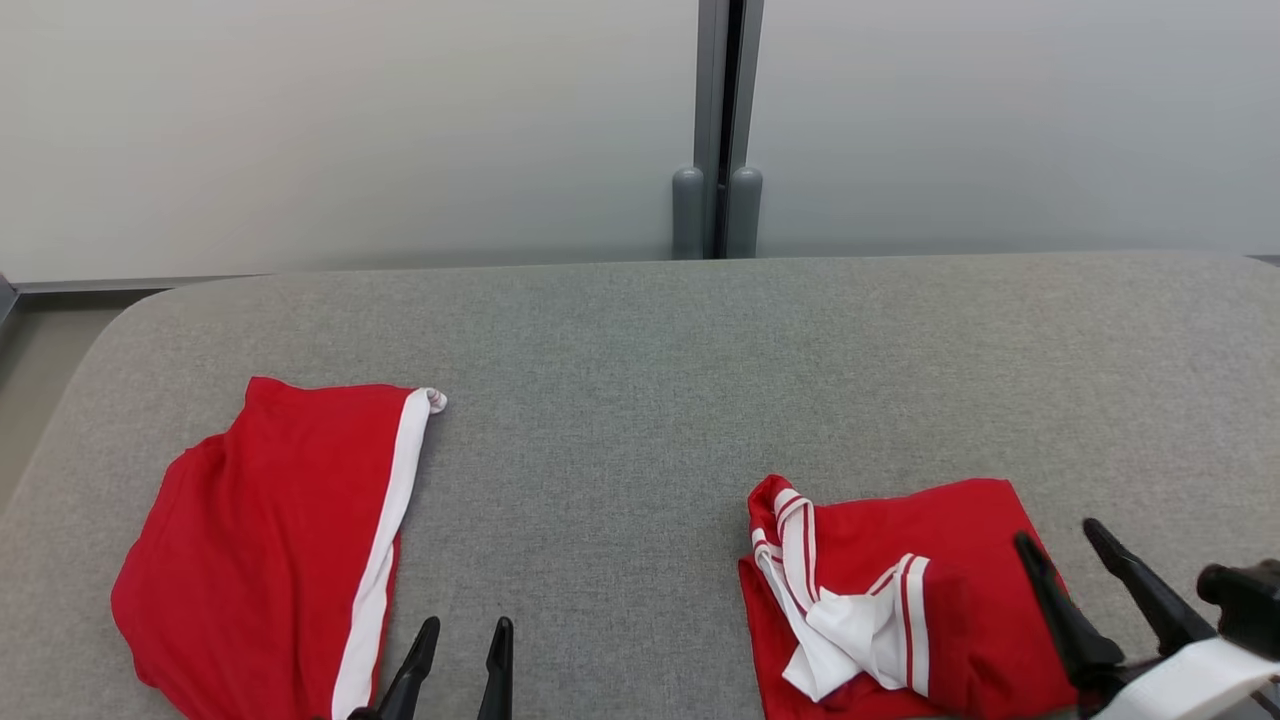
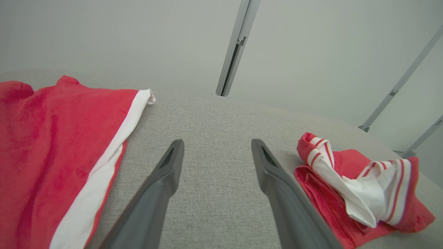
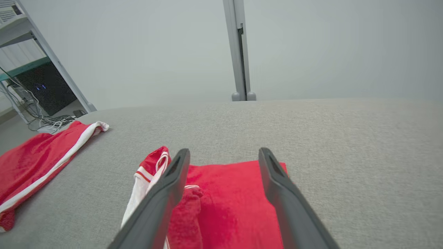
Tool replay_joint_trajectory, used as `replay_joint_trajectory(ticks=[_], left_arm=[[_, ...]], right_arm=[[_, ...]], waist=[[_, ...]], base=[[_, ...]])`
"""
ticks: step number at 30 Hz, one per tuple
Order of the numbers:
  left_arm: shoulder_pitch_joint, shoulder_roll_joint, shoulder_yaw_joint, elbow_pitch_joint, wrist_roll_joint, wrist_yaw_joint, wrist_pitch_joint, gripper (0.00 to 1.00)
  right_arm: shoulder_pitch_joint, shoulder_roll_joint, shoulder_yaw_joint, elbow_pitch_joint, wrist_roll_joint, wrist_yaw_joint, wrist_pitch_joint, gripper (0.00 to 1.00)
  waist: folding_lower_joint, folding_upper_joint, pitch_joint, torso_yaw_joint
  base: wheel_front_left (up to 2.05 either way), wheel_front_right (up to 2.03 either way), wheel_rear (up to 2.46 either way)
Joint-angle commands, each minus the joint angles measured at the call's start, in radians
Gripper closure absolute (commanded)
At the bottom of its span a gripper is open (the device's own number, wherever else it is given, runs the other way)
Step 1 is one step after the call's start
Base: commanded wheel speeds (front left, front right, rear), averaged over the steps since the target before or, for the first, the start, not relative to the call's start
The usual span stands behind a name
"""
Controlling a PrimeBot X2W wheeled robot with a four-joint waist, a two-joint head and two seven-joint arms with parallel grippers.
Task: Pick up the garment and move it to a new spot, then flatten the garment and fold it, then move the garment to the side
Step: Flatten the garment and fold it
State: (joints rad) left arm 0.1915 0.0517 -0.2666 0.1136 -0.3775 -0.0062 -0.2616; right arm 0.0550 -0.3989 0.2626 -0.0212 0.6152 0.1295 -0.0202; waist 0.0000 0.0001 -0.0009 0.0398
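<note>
Two red garments lie on the grey padded table (image 1: 640, 380). One red garment with a white side stripe (image 1: 270, 540) is spread at the left (image 2: 52, 145) (image 3: 38, 155). A folded red garment with white striped trim (image 1: 890, 600) sits at the right front (image 2: 360, 186) (image 3: 228, 200). My left gripper (image 1: 462, 634) (image 2: 217, 147) is open over bare table between the two garments. My right gripper (image 1: 1057, 535) (image 3: 224, 155) is open just above the right part of the folded garment, holding nothing.
A pale wall with a grey vertical post (image 1: 718, 130) rises behind the table's far edge. In the right wrist view, a shelf frame with a dark box and cables (image 3: 41, 93) stands beyond the table's left end. The table's left corner is rounded (image 1: 110, 330).
</note>
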Motion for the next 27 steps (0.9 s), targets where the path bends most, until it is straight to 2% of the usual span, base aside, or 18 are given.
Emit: replay_joint_trajectory(ticks=[1, 2, 3, 4, 6, 15, 27], left_arm=[[0.005, 0.003, 0.002, -0.005, -0.004, 0.006, -0.005, 0.0], [0.004, 0.002, 0.002, -0.007, -0.004, 0.007, -0.005, 0.0], [0.004, 0.003, 0.001, -0.008, -0.004, 0.006, -0.005, 0.0], [0.002, 0.002, -0.001, -0.007, -0.006, 0.004, -0.005, 0.0], [-0.007, 0.002, -0.007, -0.005, -0.005, -0.001, -0.005, 0.0], [-0.046, 0.002, -0.01, 0.018, 0.001, -0.014, -0.005, 0.0], [-0.035, 0.001, 0.005, 0.022, -0.012, -0.013, -0.005, 0.0]], right_arm=[[0.018, 0.005, -0.02, 0.013, -0.015, 0.002, -0.01, 0.0], [0.019, 0.005, -0.041, 0.032, -0.042, 0.002, -0.012, 0.0], [0.014, 0.005, -0.05, 0.052, -0.058, 0.002, -0.013, 0.04], [0.003, 0.008, -0.051, 0.08, -0.07, 0.002, -0.012, 0.53], [-0.034, 0.013, -0.029, 0.134, -0.091, 0.002, -0.015, 1.0], [-0.201, 0.051, 0.158, 0.393, -0.082, 0.002, -0.048, 1.0], [-0.259, 0.076, 0.519, 0.448, -0.009, 0.002, -0.077, 1.0]], waist=[[0.0, -0.0001, -0.002, 0.002], [0.0, -0.0001, 0.0, 0.002], [0.0, -0.0001, 0.003, 0.001], [0.0, -0.0001, 0.007, 0.001], [0.0, -0.0001, 0.018, 0.005], [0.0, -0.0001, 0.056, 0.045], [0.0, -0.0001, 0.031, 0.055]], base=[[0.0, 0.0, 0.0], [0.0, 0.0, 0.0], [0.0, 0.0, 0.0], [0.0, 0.0, 0.0], [0.0, 0.0, 0.0], [0.0, 0.0, 0.0], [0.0, 0.0, 0.0]])
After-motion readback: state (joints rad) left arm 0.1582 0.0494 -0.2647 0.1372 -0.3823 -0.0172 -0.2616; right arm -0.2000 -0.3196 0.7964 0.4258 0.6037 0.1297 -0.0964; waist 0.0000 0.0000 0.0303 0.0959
